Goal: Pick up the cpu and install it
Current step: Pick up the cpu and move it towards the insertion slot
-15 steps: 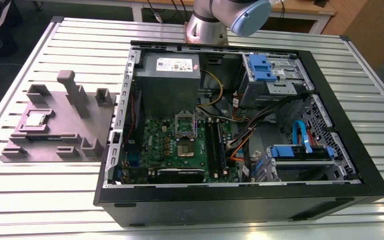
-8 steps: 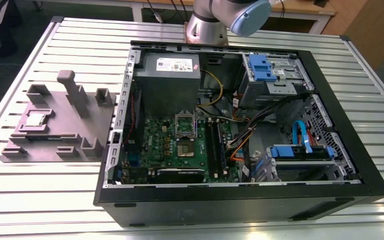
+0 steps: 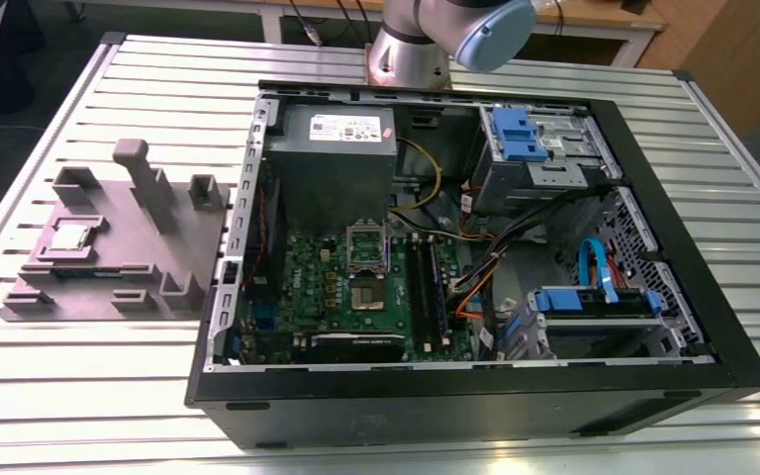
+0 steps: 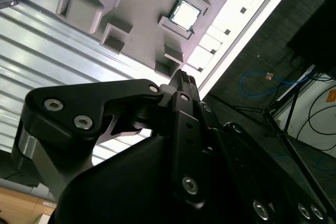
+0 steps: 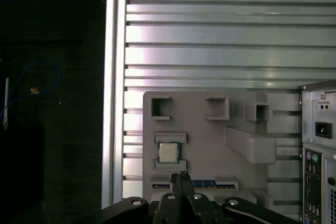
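Since the gripper [image 5: 181,174] is poised over the grey holder [image 5: 210,140] with its fingertips pressed together and nothing held, an approach is judged. The fingers should be parted and squared to the sides of the cpu [image 5: 168,152], which is seated in a holder recess by the table's [image 5: 210,40] edge. Beyond stands the open computer case [image 3: 459,411].

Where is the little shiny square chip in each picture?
Exterior view: the small silver-topped square cpu lies on the grey plastic holder, toward the exterior view's left.
First wrist view: cpu in the holder's recess, past the black gripper.
Second wrist view: cpu, same recess.
Shared landmark: the holder.
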